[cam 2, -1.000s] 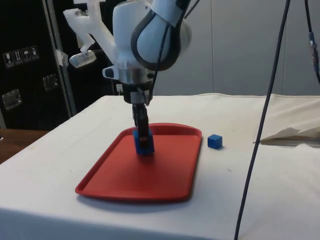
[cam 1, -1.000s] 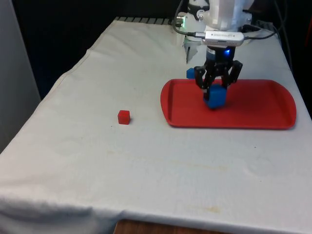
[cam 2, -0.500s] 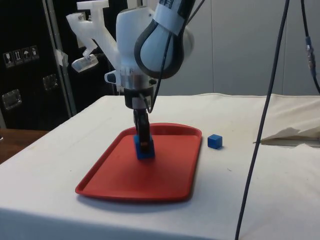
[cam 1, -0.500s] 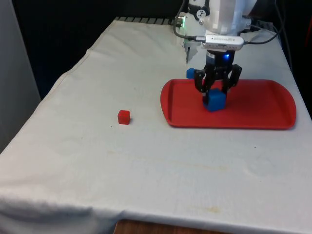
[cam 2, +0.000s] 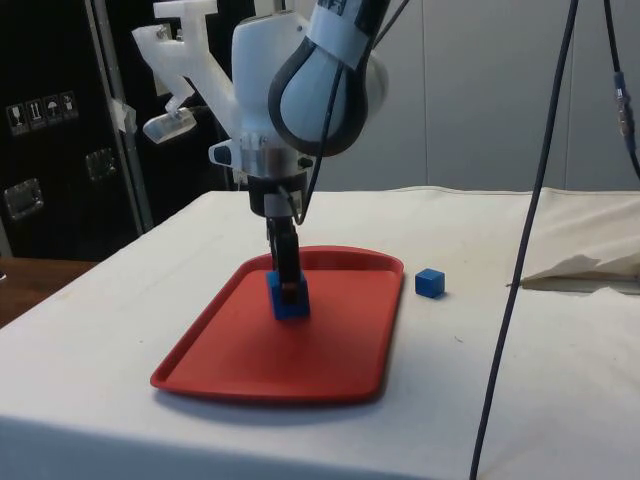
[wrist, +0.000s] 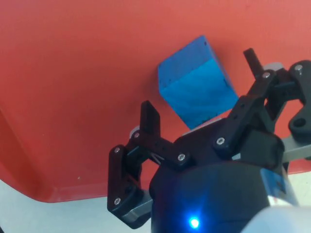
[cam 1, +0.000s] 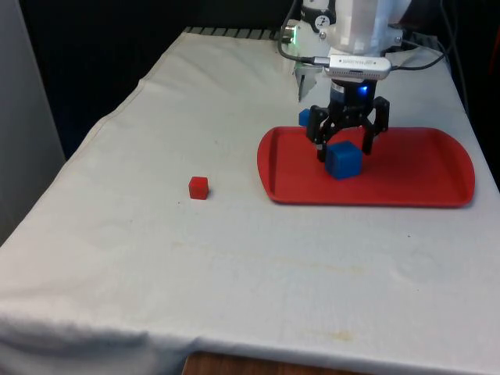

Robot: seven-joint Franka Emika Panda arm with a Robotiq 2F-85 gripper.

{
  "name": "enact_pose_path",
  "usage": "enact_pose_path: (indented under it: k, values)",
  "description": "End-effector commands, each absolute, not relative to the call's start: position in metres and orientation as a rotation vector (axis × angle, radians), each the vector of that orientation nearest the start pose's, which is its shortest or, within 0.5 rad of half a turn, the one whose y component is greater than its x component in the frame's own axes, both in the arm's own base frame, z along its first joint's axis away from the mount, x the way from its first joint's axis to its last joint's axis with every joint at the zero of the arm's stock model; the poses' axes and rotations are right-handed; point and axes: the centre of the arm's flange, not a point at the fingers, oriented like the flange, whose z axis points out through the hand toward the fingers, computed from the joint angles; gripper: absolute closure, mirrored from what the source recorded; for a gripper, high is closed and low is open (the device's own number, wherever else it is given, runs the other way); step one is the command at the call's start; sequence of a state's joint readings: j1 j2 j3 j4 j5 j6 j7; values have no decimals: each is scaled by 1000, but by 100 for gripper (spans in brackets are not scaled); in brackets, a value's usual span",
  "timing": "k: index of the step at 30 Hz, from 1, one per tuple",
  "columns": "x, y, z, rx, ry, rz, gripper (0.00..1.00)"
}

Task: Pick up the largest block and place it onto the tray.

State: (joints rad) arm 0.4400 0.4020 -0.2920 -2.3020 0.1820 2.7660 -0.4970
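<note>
The large blue block (cam 1: 344,162) rests on the red tray (cam 1: 418,168), a little left of its middle in the front view. My gripper (cam 1: 344,152) hangs just above it, open, one finger on each side of the block with a gap to each face. In the wrist view the block (wrist: 197,90) lies on the tray (wrist: 73,73) turned at an angle to the fingers (wrist: 149,116). From the side, the gripper (cam 2: 287,285) stands straight down over the block (cam 2: 289,300), whose base sits on the tray (cam 2: 300,365).
A small blue block (cam 1: 304,117) lies on the cloth just beyond the tray's far edge, also visible beside the tray in the side view (cam 2: 430,283). A small red block (cam 1: 198,187) sits alone on the cloth towards the front view's left.
The fingers have spread apart and let go of the large blue block, which now rests on the tray. The arm has stayed almost in place above it.
</note>
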Motion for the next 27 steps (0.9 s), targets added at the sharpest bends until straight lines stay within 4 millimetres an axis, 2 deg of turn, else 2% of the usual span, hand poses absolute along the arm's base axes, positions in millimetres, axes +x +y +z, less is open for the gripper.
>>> enact_pose_path:
  k: [1, 4, 5, 6, 27]
  values:
    - [529, 66, 188, -3089, -796, -121, 0]
    - [530, 66, 199, -3087, -792, -136, 0]
    - [531, 67, 191, -3089, -797, -138, 0]
    - [530, 65, 205, -3086, -790, -144, 0]
    - [531, 65, 275, -3040, -764, -210, 0]
